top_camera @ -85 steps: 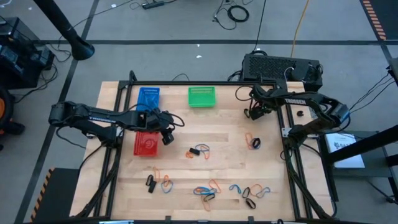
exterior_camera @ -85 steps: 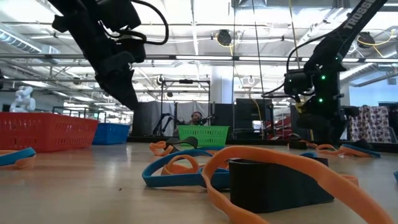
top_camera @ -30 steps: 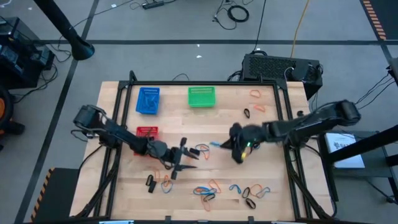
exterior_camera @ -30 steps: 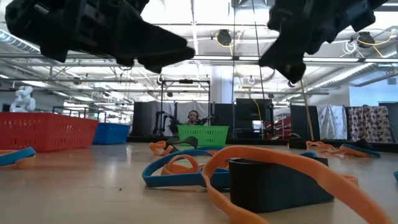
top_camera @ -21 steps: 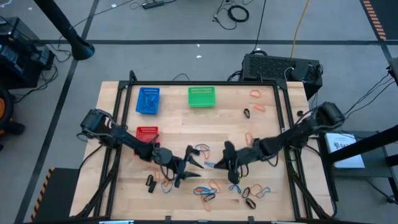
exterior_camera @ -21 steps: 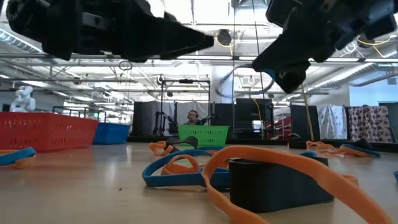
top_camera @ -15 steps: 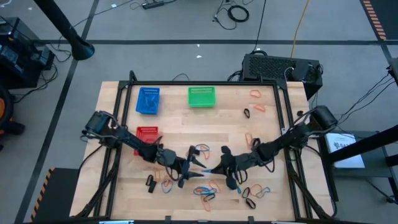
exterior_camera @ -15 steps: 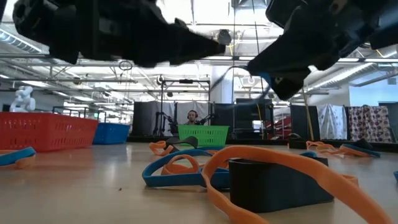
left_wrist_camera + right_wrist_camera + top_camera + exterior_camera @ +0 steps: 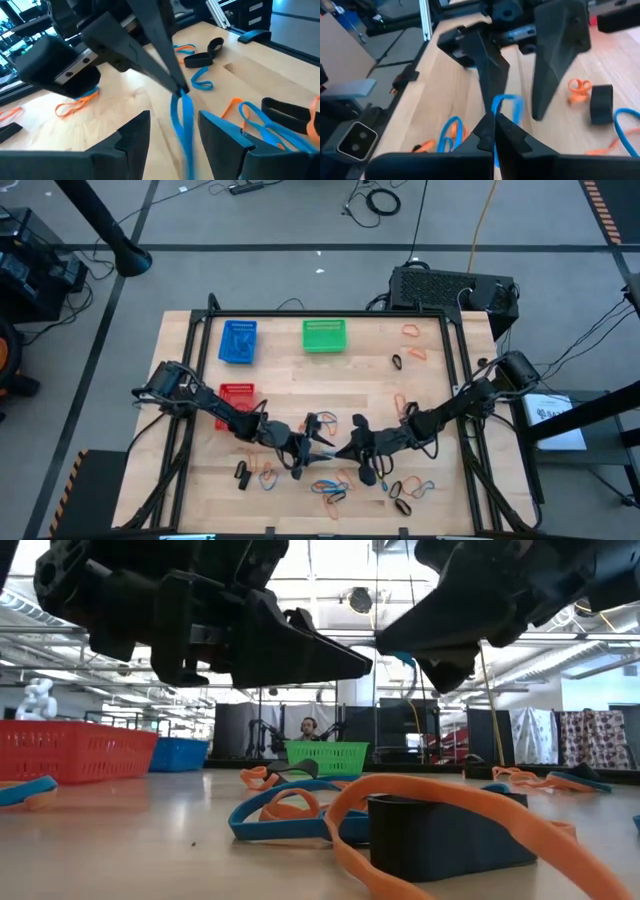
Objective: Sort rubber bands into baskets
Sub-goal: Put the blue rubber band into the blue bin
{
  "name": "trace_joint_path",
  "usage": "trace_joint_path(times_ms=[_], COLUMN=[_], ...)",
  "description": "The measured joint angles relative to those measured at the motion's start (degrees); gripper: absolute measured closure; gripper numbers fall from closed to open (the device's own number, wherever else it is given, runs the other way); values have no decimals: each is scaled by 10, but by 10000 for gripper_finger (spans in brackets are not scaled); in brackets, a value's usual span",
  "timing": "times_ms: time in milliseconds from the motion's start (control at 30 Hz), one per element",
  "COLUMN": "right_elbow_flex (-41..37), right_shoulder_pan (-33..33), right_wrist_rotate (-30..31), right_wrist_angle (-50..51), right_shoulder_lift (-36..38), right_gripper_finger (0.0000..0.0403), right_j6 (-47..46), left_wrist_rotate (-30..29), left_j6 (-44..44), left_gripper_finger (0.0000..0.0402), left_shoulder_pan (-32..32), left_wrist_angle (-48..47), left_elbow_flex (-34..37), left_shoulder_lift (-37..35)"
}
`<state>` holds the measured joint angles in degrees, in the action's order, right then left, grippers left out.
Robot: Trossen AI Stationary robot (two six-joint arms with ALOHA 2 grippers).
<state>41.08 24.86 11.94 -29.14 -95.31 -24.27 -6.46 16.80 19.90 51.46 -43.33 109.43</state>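
My right gripper (image 9: 343, 450) is shut on a blue rubber band (image 9: 183, 120) above the table's near middle. My left gripper (image 9: 172, 137) faces it, open. Its two fingers stand on either side of the hanging band and apart from it. The right wrist view shows the same band (image 9: 508, 107) just past my shut fingertips, with the left gripper's spread fingers beyond. The blue basket (image 9: 238, 341) and the green basket (image 9: 324, 335) stand at the far edge. The red basket (image 9: 236, 393) is partly hidden under my left arm. My right gripper pinches the blue band's upper end (image 9: 181, 95) between its two fingertips, coming from the table's right and slanting down. The band hangs below them as a slack loop, clear of the table.
Several loose blue, orange and black bands lie along the near edge (image 9: 330, 486) (image 9: 408, 490) (image 9: 254, 472). A few more lie at the right (image 9: 405, 408) and far right (image 9: 410, 330). Bare wood lies between the baskets and the grippers.
My right gripper has risen and moved toward the near edge and the left, carrying the blue band. My left gripper has moved right toward it. The two grippers now stand tip to tip, with the band between the left fingers.
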Motion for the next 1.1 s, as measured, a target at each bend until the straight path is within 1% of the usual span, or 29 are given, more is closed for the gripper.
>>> trace_joint_path(times_ms=[167,267,367,533,567,700,833,900,933,1000,1100], right_elbow_flex=[0,0,0,0,0,0,0,0,0,0,0], right_shoulder_pan=[0,0,0,0,0,0,0,0,0,0,0], right_wrist_rotate=[0,0,0,0,0,12,65,84,90,90,87], right_wrist_angle=[12,10,10,10,10,10,12,18,22,31,49], right_shoulder_lift=[0,0,0,0,0,0,0,0,0,0,0], right_gripper_finger=[403,403,403,403,402,385,342,318,306,287,267], right_j6=[0,1,1,30,38,64,74,75,76,78,80], left_wrist_rotate=[3,3,3,4,4,4,-11,-32,-47,-80,-148], left_j6=[0,-1,-2,-2,-2,-2,-17,-27,-29,-29,-41], left_gripper_finger=[228,248,288,377,388,395,398,398,398,399,399], left_shoulder_pan=[2,1,1,1,1,1,1,0,-2,-9,-28], left_wrist_angle=[-8,-13,-15,-15,-15,-15,-27,-66,-102,-188,-333], left_elbow_flex=[0,0,0,0,0,0,1,1,1,1,1], left_shoulder_lift=[0,0,0,0,0,0,-11,-33,-49,-89,-162])
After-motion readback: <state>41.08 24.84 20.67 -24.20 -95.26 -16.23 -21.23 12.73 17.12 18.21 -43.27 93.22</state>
